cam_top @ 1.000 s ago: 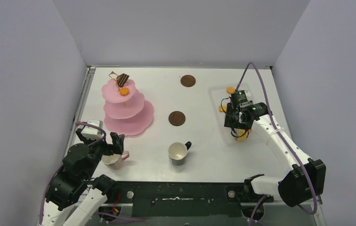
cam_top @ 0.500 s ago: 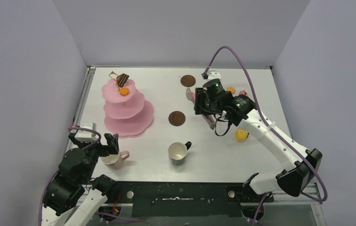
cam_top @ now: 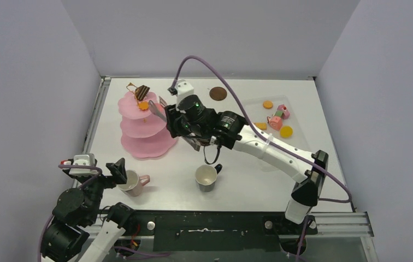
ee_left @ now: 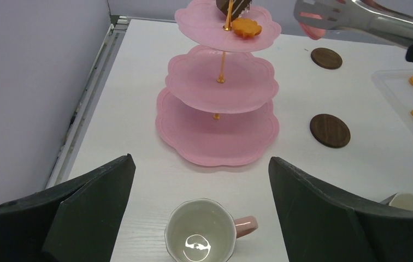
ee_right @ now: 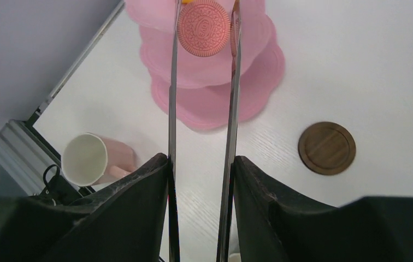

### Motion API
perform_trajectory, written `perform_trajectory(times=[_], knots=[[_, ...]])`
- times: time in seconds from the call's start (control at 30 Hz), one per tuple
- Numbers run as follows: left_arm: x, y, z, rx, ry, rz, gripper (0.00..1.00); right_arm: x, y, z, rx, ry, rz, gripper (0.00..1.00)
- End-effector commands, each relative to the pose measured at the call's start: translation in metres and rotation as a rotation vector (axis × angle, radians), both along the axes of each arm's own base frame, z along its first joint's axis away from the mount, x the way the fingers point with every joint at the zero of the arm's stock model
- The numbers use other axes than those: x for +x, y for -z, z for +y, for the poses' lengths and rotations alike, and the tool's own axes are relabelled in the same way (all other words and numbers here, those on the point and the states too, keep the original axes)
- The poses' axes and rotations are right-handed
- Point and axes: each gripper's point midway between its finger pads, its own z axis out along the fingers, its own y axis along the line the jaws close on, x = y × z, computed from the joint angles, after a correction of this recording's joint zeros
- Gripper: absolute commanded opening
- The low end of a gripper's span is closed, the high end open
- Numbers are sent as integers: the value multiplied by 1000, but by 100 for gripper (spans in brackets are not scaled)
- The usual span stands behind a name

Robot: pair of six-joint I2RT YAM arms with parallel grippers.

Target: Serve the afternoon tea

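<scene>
**Inspector:** Status?

**Operator:** I've swung the right gripper (ee_right: pixel 200 164), clamped on the long metal tongs (ee_right: pixel 172 98), across to the pink three-tier scalloped stand (ee_right: pixel 210 103). The round pink sandwich biscuit (ee_right: pixel 204 27) is pinched above its tiers (placement next, I judge). The left gripper (ee_left: pixel 200 164) is spread wide above the pink mug (ee_left: pixel 204 237).

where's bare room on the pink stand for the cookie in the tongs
The middle tier and bottom tier are bare. The top tier is crowded: cake slice and orange biscuit by its centre. The tongs hover beside it.
</scene>
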Motion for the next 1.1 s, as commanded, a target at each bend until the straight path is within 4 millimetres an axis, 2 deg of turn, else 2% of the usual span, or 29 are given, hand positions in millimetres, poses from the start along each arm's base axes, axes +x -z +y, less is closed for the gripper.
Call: perform_trajectory(times=[0.0, 0.2, 0.43, 0.67, 0.8, 1.07], knots=[[-11, -18, 14, -16, -43, -71, 92, 2, -45, 49, 79, -62, -149, 43], [-13, -17, 15, -32, -41, -104, 91, 4, -40, 87, 47, -89, -196, 43], [-12, -16, 14, -29, -35, -103, 90, 18, -29, 99, 15, -51, -226, 42], [-12, -15, 13, -27, -27, -102, 90, 22, -15, 112, 1, -68, -215, 45], [-12, -15, 12, -26, -22, -103, 90, 22, -15, 114, 7, -78, -211, 50], [-10, -14, 9, -20, -13, -94, 90, 21, -32, 99, 23, -73, -210, 52]])
